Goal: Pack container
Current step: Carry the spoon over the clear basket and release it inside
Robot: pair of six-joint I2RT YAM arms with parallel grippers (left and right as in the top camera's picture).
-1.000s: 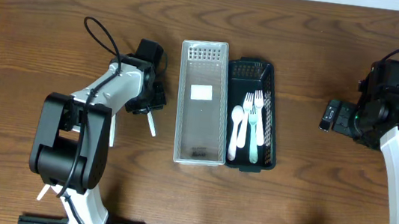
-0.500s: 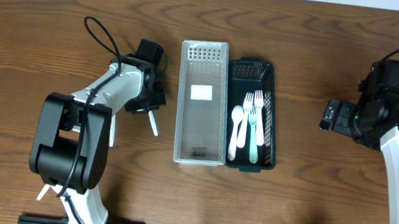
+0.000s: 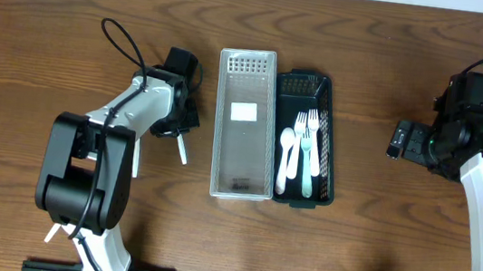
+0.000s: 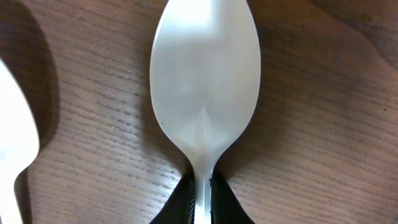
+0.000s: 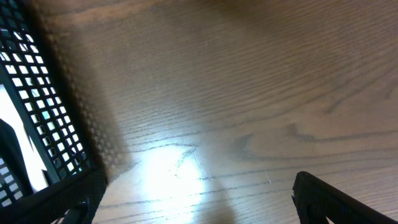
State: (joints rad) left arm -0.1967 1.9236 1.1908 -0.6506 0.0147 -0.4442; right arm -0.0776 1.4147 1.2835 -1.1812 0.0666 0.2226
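Overhead: the left gripper (image 3: 178,130) has just closed on a white spoon (image 3: 182,150) lying on the table left of the clear bin (image 3: 217,124). Left wrist: its jaws pinch the spoon's handle, so lifting can probably follow. Right wrist: the right gripper (image 5: 193,202) stays wide open and empty beside the black basket (image 5: 37,112).

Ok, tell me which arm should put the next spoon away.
Left. The left gripper is shut on the handle of the white spoon beside the clear container; the right gripper hangs open and empty beyond the black basket.

spoon (image 3: 182,150) left of tray (image 3: 218,124) | basket (image 3: 331,155) right of tray, touching | cutlery (image 3: 303,152) in basket
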